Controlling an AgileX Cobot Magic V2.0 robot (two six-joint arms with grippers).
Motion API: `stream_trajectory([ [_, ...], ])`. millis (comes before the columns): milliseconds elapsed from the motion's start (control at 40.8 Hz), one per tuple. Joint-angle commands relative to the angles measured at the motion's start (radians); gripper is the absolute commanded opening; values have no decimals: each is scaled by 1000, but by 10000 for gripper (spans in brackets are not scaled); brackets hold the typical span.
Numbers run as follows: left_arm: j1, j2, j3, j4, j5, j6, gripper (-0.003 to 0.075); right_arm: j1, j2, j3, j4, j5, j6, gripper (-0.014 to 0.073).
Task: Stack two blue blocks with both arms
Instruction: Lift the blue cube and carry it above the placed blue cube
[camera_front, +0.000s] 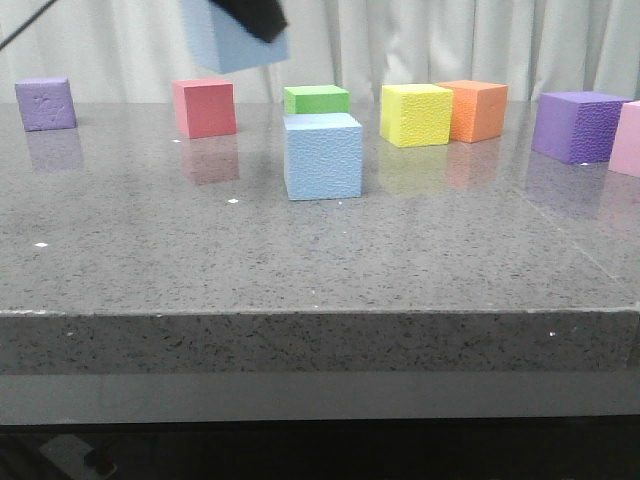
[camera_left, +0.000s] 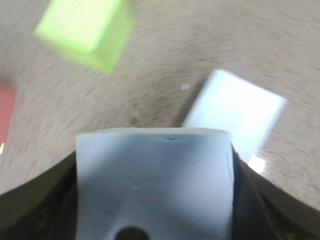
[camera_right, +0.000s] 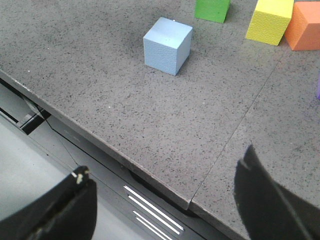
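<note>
My left gripper (camera_front: 250, 15) is shut on one blue block (camera_front: 230, 48) and holds it high in the air, up and to the left of the second blue block (camera_front: 323, 156), which stands on the table. In the left wrist view the held block (camera_left: 154, 182) fills the space between my dark fingers (camera_left: 37, 200), and the second block (camera_left: 235, 112) lies below and to one side. My right gripper (camera_right: 162, 195) is open and empty above the table's front edge, away from the resting block (camera_right: 167, 45). It is out of the front view.
A row of cubes stands at the back: purple (camera_front: 45, 103), red (camera_front: 205, 107), green (camera_front: 316, 99), yellow (camera_front: 416, 114), orange (camera_front: 478, 109), a larger purple one (camera_front: 580, 126) and pink (camera_front: 628, 138). The table's front edge (camera_front: 320, 315) is near. A seam (camera_right: 250, 107) crosses the tabletop.
</note>
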Motion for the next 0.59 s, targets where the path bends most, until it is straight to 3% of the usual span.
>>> stream_trajectory([
  [0,-49,-57,-35,-38,-34,128,405,-6,-1,-23,-9,-60,-8,575],
  [294,-108,-57,-35,-38,-103,268,406,-6,-1,-23,-9,-60,-8,575],
  [564,-112,-53,-35,-40,-100,311,406,-6,-1,-23,-9,-60,-8,575],
])
